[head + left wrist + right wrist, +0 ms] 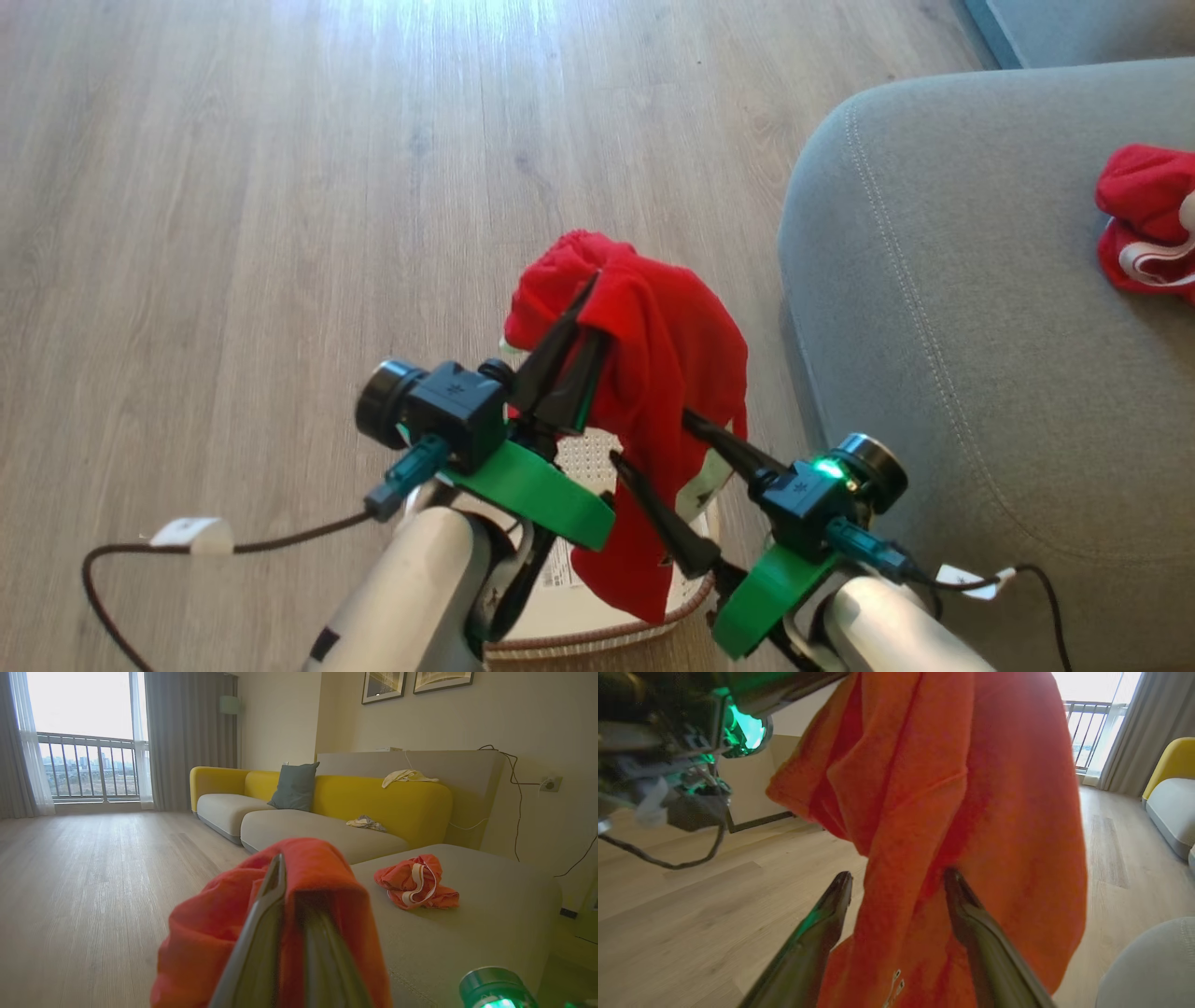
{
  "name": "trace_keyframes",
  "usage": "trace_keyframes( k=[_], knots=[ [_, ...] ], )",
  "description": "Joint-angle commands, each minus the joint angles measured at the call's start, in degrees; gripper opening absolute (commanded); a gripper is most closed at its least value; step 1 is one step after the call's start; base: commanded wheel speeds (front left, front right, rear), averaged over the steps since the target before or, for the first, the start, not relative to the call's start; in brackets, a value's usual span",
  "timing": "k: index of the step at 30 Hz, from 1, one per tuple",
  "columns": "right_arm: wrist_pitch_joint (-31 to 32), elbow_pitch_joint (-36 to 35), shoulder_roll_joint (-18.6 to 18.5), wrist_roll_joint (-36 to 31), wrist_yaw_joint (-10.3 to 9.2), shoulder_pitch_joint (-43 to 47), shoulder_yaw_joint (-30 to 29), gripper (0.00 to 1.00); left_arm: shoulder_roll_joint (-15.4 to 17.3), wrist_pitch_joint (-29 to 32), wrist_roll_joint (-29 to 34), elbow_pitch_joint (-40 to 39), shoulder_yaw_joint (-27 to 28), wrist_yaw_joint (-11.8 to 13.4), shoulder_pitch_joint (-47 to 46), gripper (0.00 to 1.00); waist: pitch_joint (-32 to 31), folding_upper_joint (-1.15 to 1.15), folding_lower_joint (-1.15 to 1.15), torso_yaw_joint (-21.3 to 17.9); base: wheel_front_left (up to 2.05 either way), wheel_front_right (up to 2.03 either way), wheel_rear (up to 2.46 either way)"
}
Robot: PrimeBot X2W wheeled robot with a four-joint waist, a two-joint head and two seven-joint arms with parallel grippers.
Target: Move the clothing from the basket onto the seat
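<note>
Pinching red garment, left tool hangs above basket.

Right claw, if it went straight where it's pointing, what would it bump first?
The plain red garment hanging from the left claw. The right claw is open and the cloth dangles between its fingers, so it would probably push into it.

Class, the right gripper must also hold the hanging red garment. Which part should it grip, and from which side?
Probably the free-hanging fold of the plain red garment below the left gripper's pinch, from the robot's right: it drapes straight there, between the right gripper's open fingers.
</note>
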Motion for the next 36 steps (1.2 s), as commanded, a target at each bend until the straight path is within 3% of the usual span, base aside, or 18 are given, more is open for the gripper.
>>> trace_keyframes(
  k=[1, 7, 20, 30, 32, 33, 36],
  knots=[
    [-0.5, -0.4, 1.6, -2.3, -0.01, -2.2, -1.2, 1.00, 0.5, -0.5, -0.8, -1.5, 0.7, 0.8, -3.4, 0.00, -0.2, 0.00, 0.00, 0.3, 0.00, 0.00, 0.00],
    [-0.5, 1.7, 4.4, -7.3, -0.01, -1.9, -6.4, 1.00, 0.5, -0.5, -1.5, -1.1, -1.8, 1.6, -3.4, 0.00, -0.6, 0.00, 0.00, 0.7, 0.00, 0.00, 0.00],
    [-0.5, 7.3, 6.2, -16.9, -0.01, -2.4, -11.9, 1.00, 0.5, -0.5, -2.6, -1.7, -5.7, 2.7, -3.6, 0.00, -1.0, 0.00, 0.00, 1.6, 0.00, 0.00, 0.00],
    [-0.5, 9.1, 6.2, -16.6, -0.01, -4.4, -13.6, 1.00, 0.5, -0.5, -3.1, -1.7, -8.4, 2.1, -3.8, 0.00, -1.0, 0.00, 0.00, 2.8, 0.00, 0.00, 0.00],
    [-0.5, 9.8, 6.2, -15.8, -0.01, -4.6, -14.5, 0.09, 0.5, -0.5, -3.1, -1.6, -8.5, 2.0, -3.9, 0.00, -1.1, 0.00, 0.00, 3.0, 0.00, 0.00, 0.00],
    [-0.5, 10.0, 6.2, -15.7, -0.01, -4.8, -14.8, 0.00, 0.5, -0.5, -3.1, -1.6, -8.5, 2.0, -3.9, 0.00, -1.1, 0.00, 0.00, 3.1, 0.00, 0.00, 0.00],
    [-0.5, 9.7, 6.2, -14.2, -0.01, -4.9, -15.9, 0.00, 0.5, -0.5, -3.2, -1.7, -8.5, 1.9, -3.9, 0.00, -1.0, 0.00, 0.00, 3.5, 0.00, 0.00, 0.00]
  ],
)
